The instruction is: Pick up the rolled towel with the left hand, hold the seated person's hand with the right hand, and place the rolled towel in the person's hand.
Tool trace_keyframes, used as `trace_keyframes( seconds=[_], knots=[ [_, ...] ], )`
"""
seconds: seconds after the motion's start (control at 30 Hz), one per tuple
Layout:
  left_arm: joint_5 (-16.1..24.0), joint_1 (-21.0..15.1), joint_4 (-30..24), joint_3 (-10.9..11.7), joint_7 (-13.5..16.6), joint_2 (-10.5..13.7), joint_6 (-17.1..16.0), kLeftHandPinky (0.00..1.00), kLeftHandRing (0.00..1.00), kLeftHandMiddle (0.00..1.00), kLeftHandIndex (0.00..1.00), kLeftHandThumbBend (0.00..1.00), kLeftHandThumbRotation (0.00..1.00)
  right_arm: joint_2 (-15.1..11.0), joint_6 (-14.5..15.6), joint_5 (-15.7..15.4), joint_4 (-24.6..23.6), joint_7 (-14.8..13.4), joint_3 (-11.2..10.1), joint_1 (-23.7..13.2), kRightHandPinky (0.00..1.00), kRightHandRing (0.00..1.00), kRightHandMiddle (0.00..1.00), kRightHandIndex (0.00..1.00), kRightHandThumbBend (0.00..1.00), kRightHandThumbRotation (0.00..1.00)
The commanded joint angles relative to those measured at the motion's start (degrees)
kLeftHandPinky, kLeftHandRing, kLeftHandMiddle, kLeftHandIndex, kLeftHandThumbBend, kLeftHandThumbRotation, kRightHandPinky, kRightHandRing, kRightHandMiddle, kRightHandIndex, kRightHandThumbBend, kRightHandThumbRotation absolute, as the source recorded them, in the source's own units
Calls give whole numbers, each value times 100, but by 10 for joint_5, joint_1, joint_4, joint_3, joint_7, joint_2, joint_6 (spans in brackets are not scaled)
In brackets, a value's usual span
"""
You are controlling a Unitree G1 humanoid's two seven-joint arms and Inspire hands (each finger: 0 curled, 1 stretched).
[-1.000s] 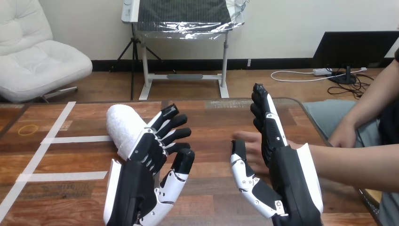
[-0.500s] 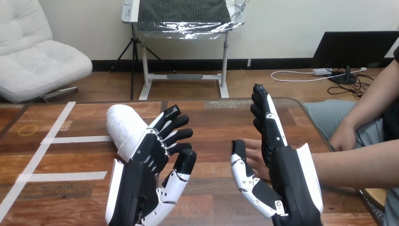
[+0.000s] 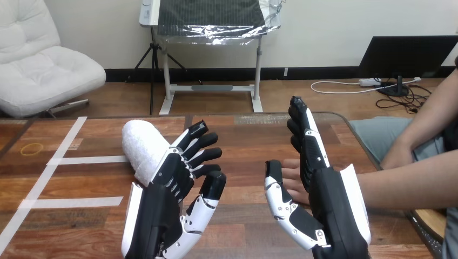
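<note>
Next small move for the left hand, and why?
Probably slide the left hand slightly leftward and curl its fingers round the rolled towel. The towel lies on the table, partly hidden behind that hand, whose fingers are straight and spread to the towel's right, gripping nothing. The right hand is open beside the person's hand.

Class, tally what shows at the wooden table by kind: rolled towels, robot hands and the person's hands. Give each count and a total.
Towels: 1, the white rolled cloth towel
Black-and-white robot hands: 2, the left hand and the right hand
Human hands: 2, the person's hand beside the robot's thumb and the person's hand at the view's right edge
Total: 5
</note>
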Motion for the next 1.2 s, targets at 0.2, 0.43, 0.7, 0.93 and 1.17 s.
trace_keyframes(
  seconds=[0.2, 0.43, 0.7, 0.93, 1.17],
  knots=[
    [6, -13, -24, 2, 3, -47, 0, 69, 77, 81, 84, 49, 54, 36, 0, 2, -24, 2, -9, -35, 100, 100, 100, 100, 0, 0],
    [7, -14, -25, 3, 4, -46, 2, 68, 76, 81, 85, 49, 54, 37, 1, 3, -23, 2, -9, -35, 100, 100, 100, 100, 0, 0],
    [3, -15, -26, 5, 5, -47, 4, 68, 77, 81, 85, 48, 53, 38, -2, 3, -20, 0, -10, -38, 100, 100, 100, 100, 0, 0],
    [25, -19, -27, 20, 18, -47, 12, 70, 78, 82, 84, 48, 50, 40, 1, 2, -20, -1, -9, -39, 100, 100, 100, 100, 0, 0],
    [42, -26, -36, 34, 31, -44, 26, 71, 79, 82, 84, 50, 48, 41, 1, 6, -20, 0, -9, -39, 100, 100, 100, 100, 0, 0]
  ],
)
